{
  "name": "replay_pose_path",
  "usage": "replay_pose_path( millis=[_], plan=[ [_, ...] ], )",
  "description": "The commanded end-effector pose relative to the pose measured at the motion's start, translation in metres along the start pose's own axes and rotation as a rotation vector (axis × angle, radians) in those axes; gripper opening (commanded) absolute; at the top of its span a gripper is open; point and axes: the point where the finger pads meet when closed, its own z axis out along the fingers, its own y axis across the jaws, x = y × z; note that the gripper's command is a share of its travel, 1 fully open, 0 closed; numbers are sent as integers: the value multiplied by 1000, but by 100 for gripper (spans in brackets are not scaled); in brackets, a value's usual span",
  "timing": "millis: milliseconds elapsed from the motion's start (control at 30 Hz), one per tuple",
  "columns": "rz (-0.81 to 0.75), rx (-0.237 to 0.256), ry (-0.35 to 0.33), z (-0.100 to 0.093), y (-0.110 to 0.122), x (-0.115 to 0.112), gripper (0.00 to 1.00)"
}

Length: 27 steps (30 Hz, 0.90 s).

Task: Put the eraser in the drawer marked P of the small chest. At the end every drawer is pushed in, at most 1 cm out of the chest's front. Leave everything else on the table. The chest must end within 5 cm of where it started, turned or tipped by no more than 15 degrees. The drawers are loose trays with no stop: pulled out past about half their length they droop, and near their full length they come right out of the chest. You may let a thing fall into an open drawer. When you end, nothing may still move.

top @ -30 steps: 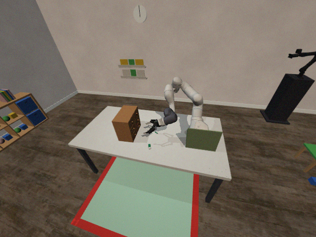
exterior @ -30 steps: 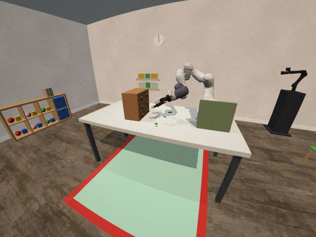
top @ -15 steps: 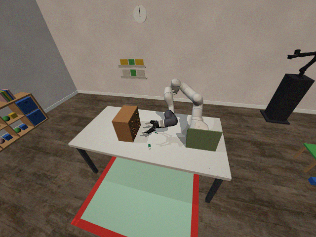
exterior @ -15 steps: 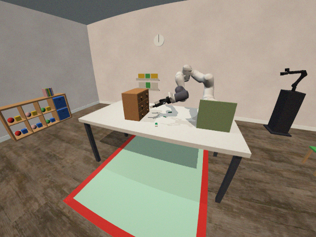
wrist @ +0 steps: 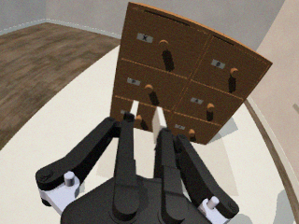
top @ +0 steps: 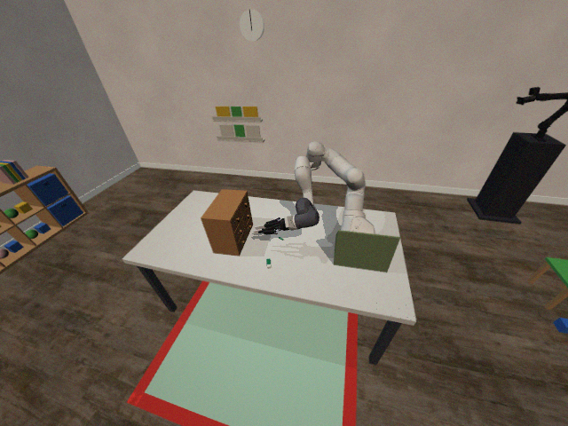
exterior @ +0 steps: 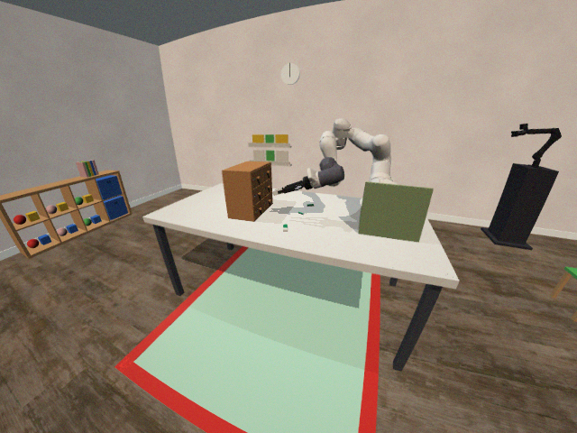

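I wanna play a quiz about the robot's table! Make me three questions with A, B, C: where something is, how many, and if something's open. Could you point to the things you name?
1. Where is the green-and-white block?
A) on the chest
B) on the table
C) on the mat

2. How many drawers has the chest's front?
A) four
B) nine
C) six

3. How are the drawers?
A) all pushed in
B) one hanging out
C) all pulled out

Answers:
1 B: the block (top: 268, 263) (exterior: 285, 227) lies on the white table (top: 220, 270) (exterior: 205, 225).
2 C: the wooden chest (top: 225, 233) (exterior: 238, 196) (wrist: 182, 35) shows six knobs, two per row.
3 A: no drawer sticks out of the front.

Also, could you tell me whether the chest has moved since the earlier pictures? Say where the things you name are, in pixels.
No, the chest (top: 222, 233) (exterior: 240, 193) shows no visible shift: it stands at the same place against the table's edges.
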Motion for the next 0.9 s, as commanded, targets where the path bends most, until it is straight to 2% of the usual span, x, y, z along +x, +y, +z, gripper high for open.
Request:
replay_pose_path(
  millis=[0, 433, 867],
  plan=[
    [11, -3, 4, 1, 1, 1, 20],
    [11, -3, 4, 5, 1, 2, 20],
    [11, -3, 4, 39, 1, 3, 20]
  ],
)
